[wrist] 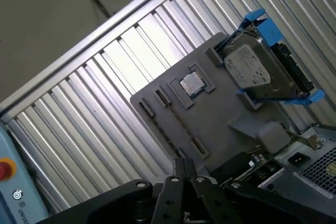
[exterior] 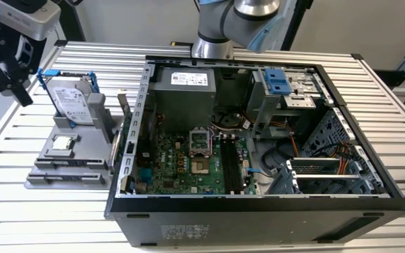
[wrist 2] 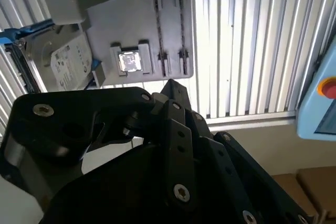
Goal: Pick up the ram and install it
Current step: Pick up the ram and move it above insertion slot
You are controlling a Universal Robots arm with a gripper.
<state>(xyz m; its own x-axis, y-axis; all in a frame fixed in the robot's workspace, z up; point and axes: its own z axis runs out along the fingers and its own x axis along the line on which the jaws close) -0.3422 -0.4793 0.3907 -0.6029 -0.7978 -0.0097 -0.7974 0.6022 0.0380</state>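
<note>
Ram (exterior: 122,110) appears to be stood on edge in the two long holders at the tray's (exterior: 48,176) near end, with its long axis laid from the exterior view's left toward its right. The gripper (exterior: 21,97) is held high near the counter's far corner at the exterior view's left, beyond the drive (exterior: 72,103). It looks closed, and nothing is gripped. From it the ram is found lower, toward the exterior view's right. The upright drive and a processor (exterior: 63,142) are carried in the tray.
</note>
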